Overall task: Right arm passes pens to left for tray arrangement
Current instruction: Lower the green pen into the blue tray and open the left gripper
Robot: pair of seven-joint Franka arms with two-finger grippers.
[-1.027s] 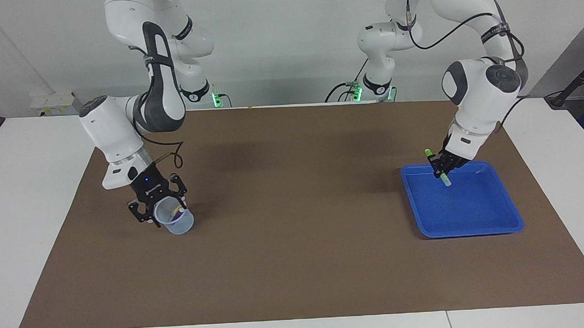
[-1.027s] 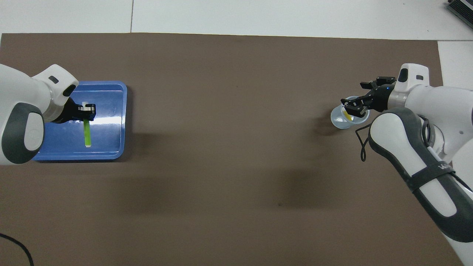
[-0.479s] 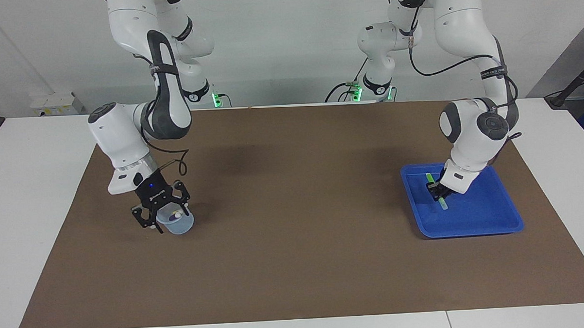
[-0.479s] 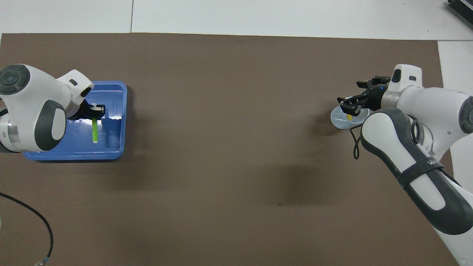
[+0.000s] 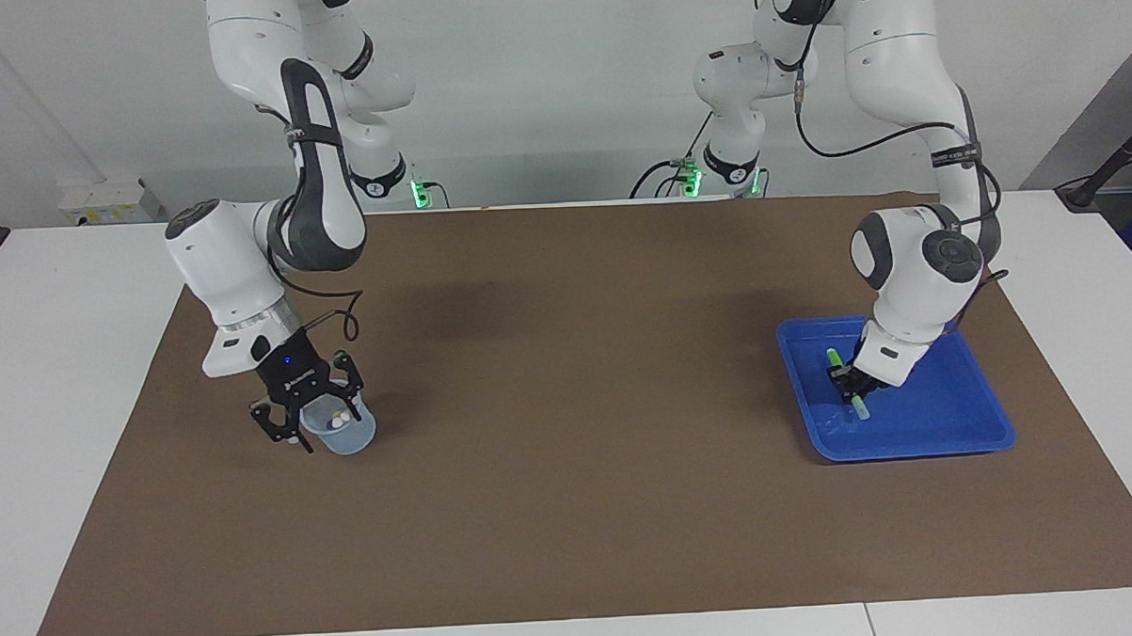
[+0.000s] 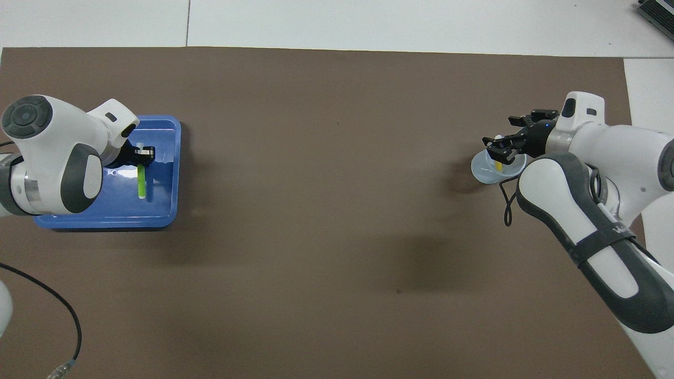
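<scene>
While you watch from the facing view, the left hand (image 5: 852, 390) is low inside the blue tray (image 5: 912, 448), clamped together on the green pen (image 5: 860, 408). The pen slants, one end up toward the robots and the other down by the tray floor; you cannot tell whether it touches. The tray lies on the brown mat (image 5: 573, 506) at the left arm's end of the counter (image 5: 50, 374). At the right arm's end, the right hand (image 5: 317, 411) hangs over the mouth of a small translucent cup (image 5: 346, 439), its fingers apart on either side of the rim. Two pale pen tips (image 5: 343, 417) show inside the cup.

From the overhead view, you see the left hand (image 6: 143, 157) gripping the green pen (image 6: 141, 185) at its farther end, the pen pointing back toward the robots within the tray (image 6: 164, 206). The right hand (image 6: 509, 141) covers part of the cup (image 6: 481, 171), and a yellow pen (image 6: 498, 166) shows inside it. Both hands are well apart.
</scene>
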